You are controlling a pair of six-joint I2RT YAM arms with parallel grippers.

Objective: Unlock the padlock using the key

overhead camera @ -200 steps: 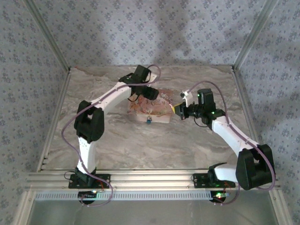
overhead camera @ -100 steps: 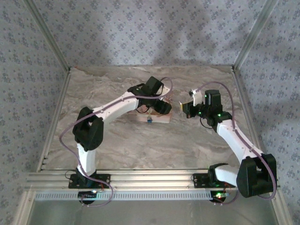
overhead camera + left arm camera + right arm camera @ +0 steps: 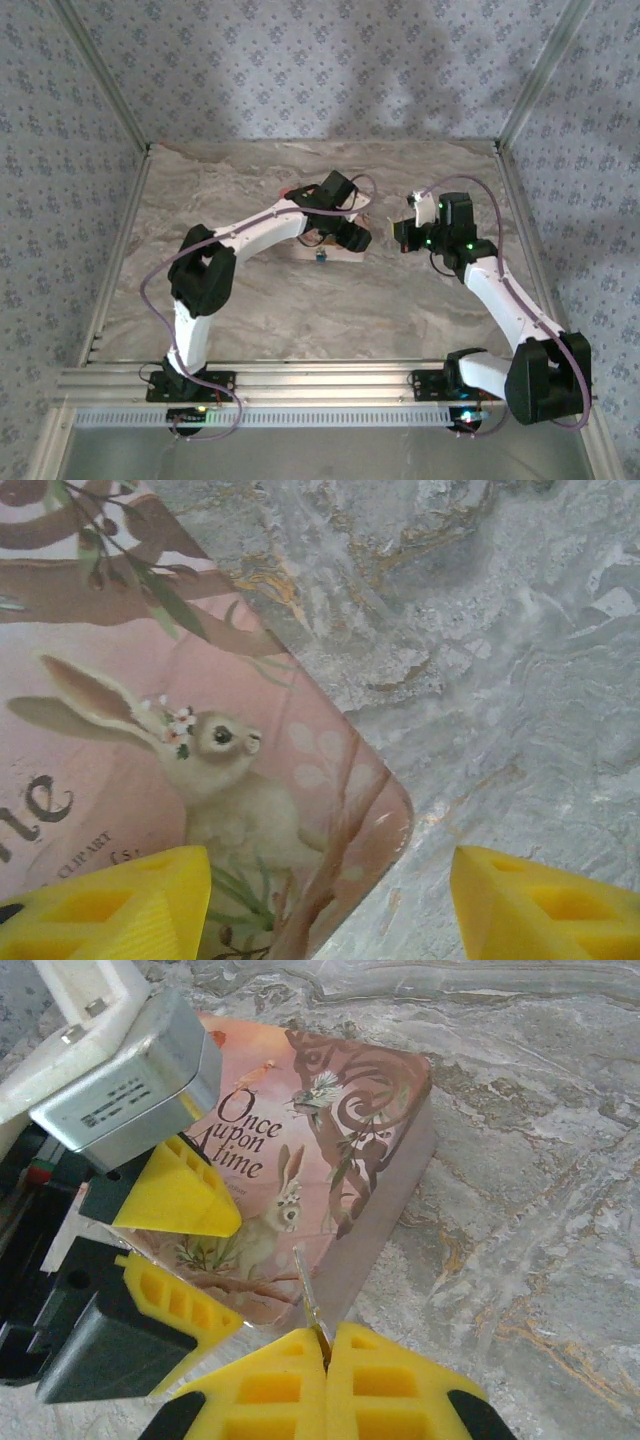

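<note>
Padlock point(image 3: 318, 257), small, blue, hangs at six o'clock face of pink rabbit-print box point(image 3: 340, 1130); left gripper point(image 3: 330, 900), jaws spread, has swung over its three o'clock corner, likely to brace it, while right gripper point(image 3: 327, 1345) pinches thin silver key point(image 3: 308, 1290).

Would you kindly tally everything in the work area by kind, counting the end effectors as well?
Box: 1
Key: 1
Padlock: 1
End effectors: 2, the left end effector and the right end effector
Total: 5

Key point(image 3: 308, 1295): thin silver blade, upright, pinched in right pincer point(image 3: 327, 1336). Padlock point(image 3: 318, 257): small, blue, at box point(image 3: 350, 1160) near side.
</note>
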